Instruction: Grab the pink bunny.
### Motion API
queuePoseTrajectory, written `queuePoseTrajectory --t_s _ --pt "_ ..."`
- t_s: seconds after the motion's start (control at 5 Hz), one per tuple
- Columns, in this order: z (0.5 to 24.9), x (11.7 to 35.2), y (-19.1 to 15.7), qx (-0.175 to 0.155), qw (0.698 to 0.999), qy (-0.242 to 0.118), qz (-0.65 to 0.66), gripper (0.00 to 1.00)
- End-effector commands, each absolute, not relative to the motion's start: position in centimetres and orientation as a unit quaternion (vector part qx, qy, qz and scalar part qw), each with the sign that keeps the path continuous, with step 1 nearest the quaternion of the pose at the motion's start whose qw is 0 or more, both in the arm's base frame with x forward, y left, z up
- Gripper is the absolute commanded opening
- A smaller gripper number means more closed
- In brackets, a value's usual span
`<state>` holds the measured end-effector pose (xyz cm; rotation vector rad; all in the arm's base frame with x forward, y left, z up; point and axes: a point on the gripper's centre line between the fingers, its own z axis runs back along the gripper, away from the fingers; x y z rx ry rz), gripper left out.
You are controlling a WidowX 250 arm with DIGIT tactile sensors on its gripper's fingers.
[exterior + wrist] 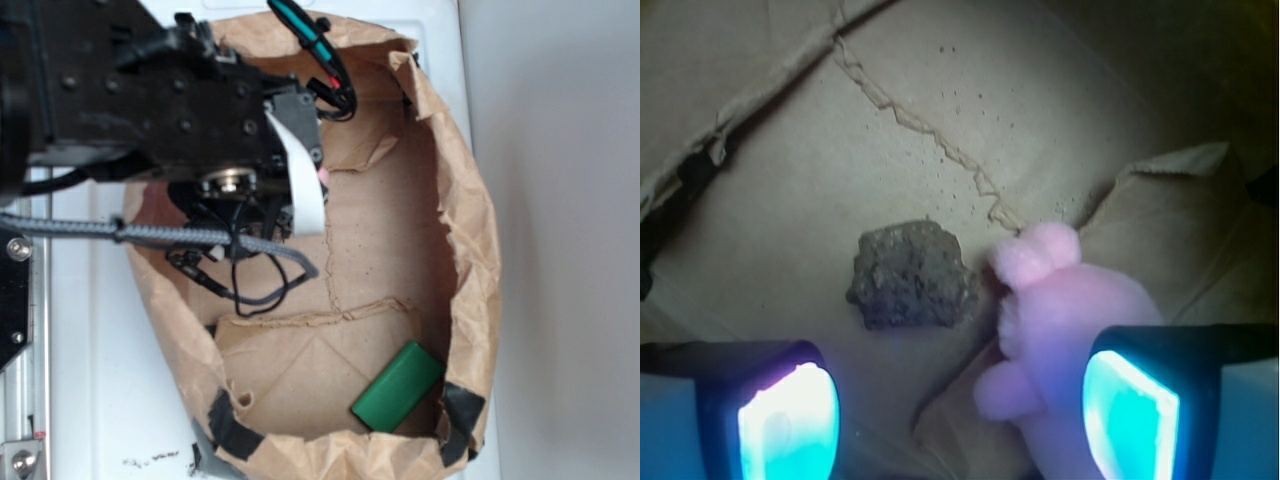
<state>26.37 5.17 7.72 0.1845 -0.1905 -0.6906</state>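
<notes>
Paper bag (470, 250): a big brown bag lying open on a white surface (90, 380), its crumpled rim patched with black tape at the near corners. From above you look straight down onto its creased floor.

Robot arm (150, 100): black and bulky, reaching in over the upper left part of the bag, with cables and a white ribbon strip hanging from it. It hides most of what lies below.

Green block (398, 387): a flat green piece lying on the bag floor near the lower right rim, well apart from the arm.

Pink bunny (1070, 330): soft, fuzzy and light pink, lying on the paper. In the wrist view it sits low and to the right, its body just inside the right finger. From the outside view only a sliver of pink peeks past the ribbon strip.

Brown lump (912, 275): rough and dark, resting on the paper just left of the bunny, close to it; I cannot tell whether they touch.

Gripper (960, 410): the two fingers stand wide apart, nothing held. The right finger (1130, 410) is at the bunny's side, the left finger (788, 415) is off over bare paper. The pads glow bluish in the wrist view.

Torn seam (920, 130): a jagged paper edge running across the bag floor above the lump and bunny.
</notes>
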Motion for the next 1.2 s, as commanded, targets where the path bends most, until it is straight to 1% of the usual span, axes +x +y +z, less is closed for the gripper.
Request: queuePoseTrajectory --t_s 0.0,0.6,0.8,1.0 --pt "9.7 26.8 5.2 0.101 0.926 -0.119 -0.344 1.00" --pt "9.7 26.8 5.2 0.101 0.926 -0.119 -0.344 1.00" --pt "7.9 28.8 6.2 0.089 0.914 -0.134 -0.373 1.00" --pt "7.2 30.1 7.5 0.073 0.909 -0.130 -0.390 1.00"
